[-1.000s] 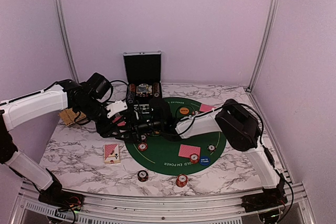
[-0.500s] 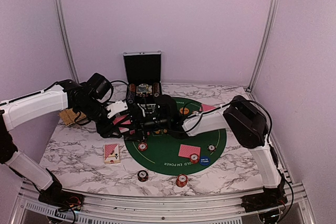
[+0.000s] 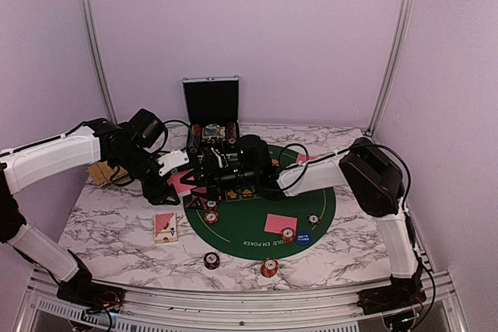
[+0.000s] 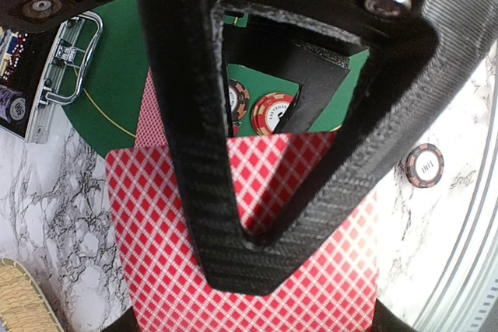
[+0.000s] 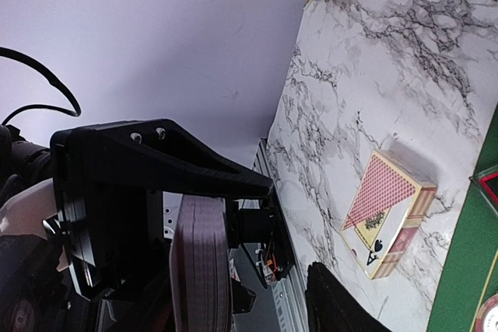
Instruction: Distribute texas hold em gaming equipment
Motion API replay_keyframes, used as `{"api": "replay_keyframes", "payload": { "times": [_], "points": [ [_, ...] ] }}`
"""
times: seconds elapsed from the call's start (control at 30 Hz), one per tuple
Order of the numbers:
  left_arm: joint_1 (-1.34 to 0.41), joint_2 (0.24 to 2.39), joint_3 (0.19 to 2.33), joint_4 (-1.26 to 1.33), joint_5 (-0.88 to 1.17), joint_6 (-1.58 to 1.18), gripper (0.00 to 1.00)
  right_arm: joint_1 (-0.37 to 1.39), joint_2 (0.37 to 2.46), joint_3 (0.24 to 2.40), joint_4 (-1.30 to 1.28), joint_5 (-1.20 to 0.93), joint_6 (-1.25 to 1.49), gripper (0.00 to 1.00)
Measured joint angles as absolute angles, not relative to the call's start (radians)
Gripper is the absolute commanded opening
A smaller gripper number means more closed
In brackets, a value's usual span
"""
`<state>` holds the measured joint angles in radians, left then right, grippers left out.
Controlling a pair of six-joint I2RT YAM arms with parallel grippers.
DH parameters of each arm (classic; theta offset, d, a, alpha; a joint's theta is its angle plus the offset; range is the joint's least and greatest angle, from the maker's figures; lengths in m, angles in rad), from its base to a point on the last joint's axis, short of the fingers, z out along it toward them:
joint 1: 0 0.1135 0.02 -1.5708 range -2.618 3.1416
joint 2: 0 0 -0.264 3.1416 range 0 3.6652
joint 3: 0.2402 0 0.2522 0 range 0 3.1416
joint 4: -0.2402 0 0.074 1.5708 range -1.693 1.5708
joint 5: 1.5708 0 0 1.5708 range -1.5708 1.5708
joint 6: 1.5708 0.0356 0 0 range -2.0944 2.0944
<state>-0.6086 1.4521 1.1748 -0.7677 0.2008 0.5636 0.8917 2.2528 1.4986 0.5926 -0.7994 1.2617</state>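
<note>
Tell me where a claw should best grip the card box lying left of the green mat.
Grip the card box across its two long edges, coming straight down from above. It lies flat, with bare marble table along both long edges, so a claw probably fits there.

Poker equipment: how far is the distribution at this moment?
Done: a card and chips lie on the green mat. In hand: the left gripper clamps the red-backed deck, with the right gripper close beside it, probably to draw a card. To do: more dealing; the open case seems to hold further pieces.
</note>
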Motion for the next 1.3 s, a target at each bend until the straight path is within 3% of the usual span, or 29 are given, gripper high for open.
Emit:
{"api": "replay_keyframes", "payload": {
  "times": [0.3, 0.9, 1.23, 1.3],
  "points": [
    [-0.609, 1.452, 1.174, -0.768, 0.201, 0.564, 0.00, 0.892, 2.235, 1.500, 0.542, -0.797, 1.222, 0.46],
    [-0.609, 1.446, 1.169, -0.768, 0.201, 0.564, 0.00, 0.858, 2.152, 1.438, 0.437, -0.775, 1.148, 0.11],
    [-0.609, 1.446, 1.169, -0.768, 0.201, 0.564, 0.00, 0.842, 2.096, 1.362, 0.470, -0.774, 1.176, 0.11],
    [-0.609, 1.446, 1.169, -0.768, 0.201, 0.563, 0.00, 0.841, 2.092, 1.362, 0.456, -0.772, 1.167, 0.16]
  ]
}}
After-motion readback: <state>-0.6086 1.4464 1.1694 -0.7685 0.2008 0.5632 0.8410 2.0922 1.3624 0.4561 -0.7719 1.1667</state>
